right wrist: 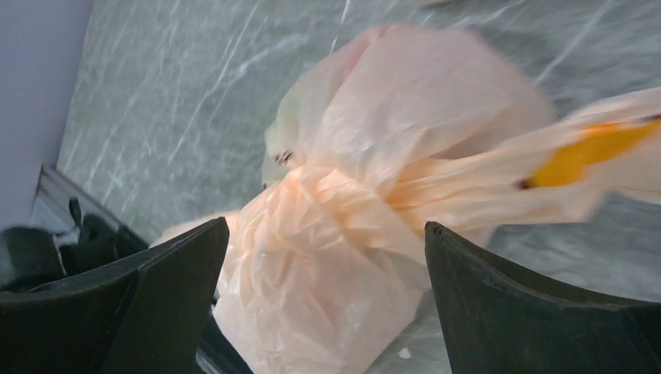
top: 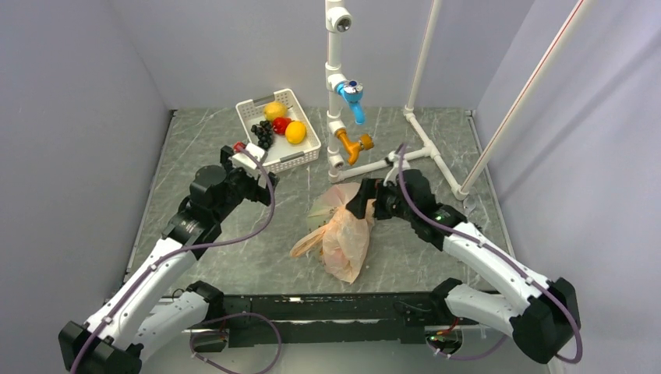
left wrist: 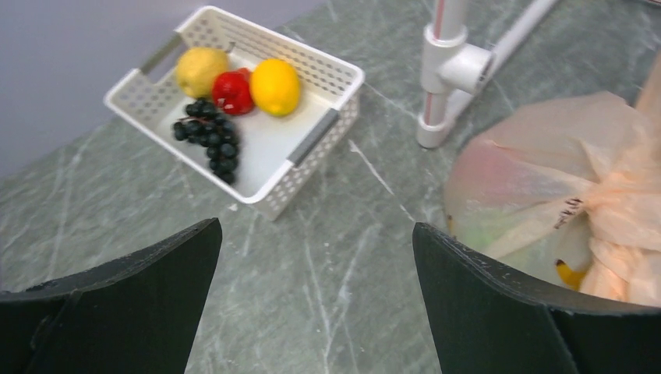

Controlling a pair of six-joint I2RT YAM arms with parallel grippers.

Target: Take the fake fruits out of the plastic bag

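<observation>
The peach-orange plastic bag (top: 343, 234) lies mid-table, gathered at its middle, its handle strip carrying a yellow print (right wrist: 585, 152). Green and pinkish shapes of the fake fruits (left wrist: 487, 226) show faintly through its rounded far end; none can be told apart. My right gripper (top: 360, 201) hovers at the bag's right side, open; in the right wrist view its fingers (right wrist: 164, 288) straddle the bag's (right wrist: 366, 117) crumpled part without closing. My left gripper (top: 248, 158) stands open with nothing in it near the basket, over bare table (left wrist: 316, 257), left of the bag (left wrist: 538, 171).
A white basket (top: 308, 152) at the back left holds a yellow lemon (left wrist: 199, 68), a red fruit (left wrist: 232, 92), an orange-yellow fruit (left wrist: 274, 86) and black grapes (left wrist: 212, 140). A white pipe frame (top: 335, 101) with blue and orange taps rises just behind the bag.
</observation>
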